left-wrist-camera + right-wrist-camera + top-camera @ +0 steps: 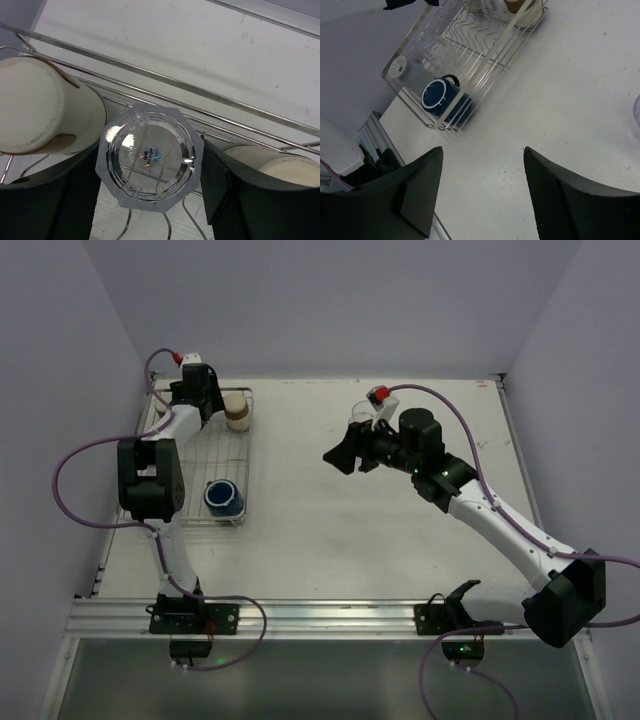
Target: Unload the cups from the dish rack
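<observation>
Left wrist view is showing a clear tumbler (150,157) from its octagonal base. A small printed label is showing through this base, with a red and a blue mark (the letters are too small, I cannot read them). No other writing is appearing in any view.

The left gripper (150,180) is standing around this tumbler. Its two black fingers (55,210) are lying against the tumbler's left and right sides, so it is closed on the tumbler and gripping it. Two tan cups with cream bodies are crowding it: one (45,110) is just beside the left finger and one (272,162) is partly hidden behind the right finger. All three are sitting inside the dish rack (210,87), whose wire side is running across behind them.

In the top external view the rack is lying at the far left of the bench (400,540), and the left arm is covering much of it. One of the tan cups is visible at the rack's far right corner, and a navy mug (223,498) is sitting at its near right corner.

The right gripper (480,165) is hanging above the bare bench, well apart from the rack. Its jaws are standing wide apart with nothing between them. From the right wrist view, the navy mug is resting against the rack's corner wires.
</observation>
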Robot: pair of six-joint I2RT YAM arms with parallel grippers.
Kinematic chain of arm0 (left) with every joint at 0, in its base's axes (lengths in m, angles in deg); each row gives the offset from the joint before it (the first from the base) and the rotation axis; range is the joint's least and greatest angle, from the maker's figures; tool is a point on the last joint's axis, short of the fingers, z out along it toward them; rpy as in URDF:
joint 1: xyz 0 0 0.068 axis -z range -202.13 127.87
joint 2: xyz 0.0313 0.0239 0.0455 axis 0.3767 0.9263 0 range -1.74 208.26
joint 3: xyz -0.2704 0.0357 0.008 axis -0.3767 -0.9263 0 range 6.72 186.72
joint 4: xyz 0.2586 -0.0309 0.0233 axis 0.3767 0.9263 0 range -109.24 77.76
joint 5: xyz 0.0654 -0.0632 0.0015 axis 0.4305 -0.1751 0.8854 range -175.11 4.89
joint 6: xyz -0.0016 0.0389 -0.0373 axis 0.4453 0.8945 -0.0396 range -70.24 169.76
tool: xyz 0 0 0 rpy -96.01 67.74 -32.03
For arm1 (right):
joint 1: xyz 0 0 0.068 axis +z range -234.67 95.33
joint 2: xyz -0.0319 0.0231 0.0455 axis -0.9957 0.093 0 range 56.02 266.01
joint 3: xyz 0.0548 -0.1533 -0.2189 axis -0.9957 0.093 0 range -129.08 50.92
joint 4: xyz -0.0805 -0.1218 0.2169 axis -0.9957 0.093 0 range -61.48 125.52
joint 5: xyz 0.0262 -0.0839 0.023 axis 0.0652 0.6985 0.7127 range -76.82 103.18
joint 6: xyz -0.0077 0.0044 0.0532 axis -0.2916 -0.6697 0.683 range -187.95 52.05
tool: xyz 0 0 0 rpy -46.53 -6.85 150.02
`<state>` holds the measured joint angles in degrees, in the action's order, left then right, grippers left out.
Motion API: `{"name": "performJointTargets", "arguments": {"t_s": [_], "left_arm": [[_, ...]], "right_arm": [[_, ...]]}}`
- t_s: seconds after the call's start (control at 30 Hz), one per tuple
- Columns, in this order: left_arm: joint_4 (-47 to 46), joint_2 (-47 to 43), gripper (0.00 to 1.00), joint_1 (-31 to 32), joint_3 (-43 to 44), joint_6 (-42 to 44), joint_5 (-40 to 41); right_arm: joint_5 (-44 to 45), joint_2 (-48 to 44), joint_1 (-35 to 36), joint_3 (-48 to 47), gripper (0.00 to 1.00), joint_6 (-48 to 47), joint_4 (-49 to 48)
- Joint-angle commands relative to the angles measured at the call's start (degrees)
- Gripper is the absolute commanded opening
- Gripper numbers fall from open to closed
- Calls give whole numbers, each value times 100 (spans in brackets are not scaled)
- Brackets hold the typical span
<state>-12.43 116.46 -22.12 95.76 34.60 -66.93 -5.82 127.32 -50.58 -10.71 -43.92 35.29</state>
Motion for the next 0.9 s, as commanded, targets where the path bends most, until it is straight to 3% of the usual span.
{"name": "performJointTargets", "arguments": {"t_s": [0.0, 0.13, 0.47, 0.6, 0.73, 0.87], "left_arm": [[-276, -216, 49, -1, 176, 83, 151], [-303, -665, 34, -1, 97, 75, 195], [-382, -2606, 25, -1, -535, -751, -419], [-461, -3694, 24, -1, -1298, -1356, -946], [-952, -4689, 23, -1, -2344, -2033, -2234], [-2188, -5533, 22, 25, -3749, -3052, -3748]], "right_arm": [[-112, 23, 28, -315, 68, 22, -290], [-174, 59, 63, -368, 68, 93, -351], [-656, 112, 98, -315, 79, 988, -1193], [-903, 111, 98, -210, 83, 1367, -1554], [-1166, 146, 116, 10, 85, 1850, -2239], [-1404, 313, 212, 203, 86, 2394, -3170]]}}
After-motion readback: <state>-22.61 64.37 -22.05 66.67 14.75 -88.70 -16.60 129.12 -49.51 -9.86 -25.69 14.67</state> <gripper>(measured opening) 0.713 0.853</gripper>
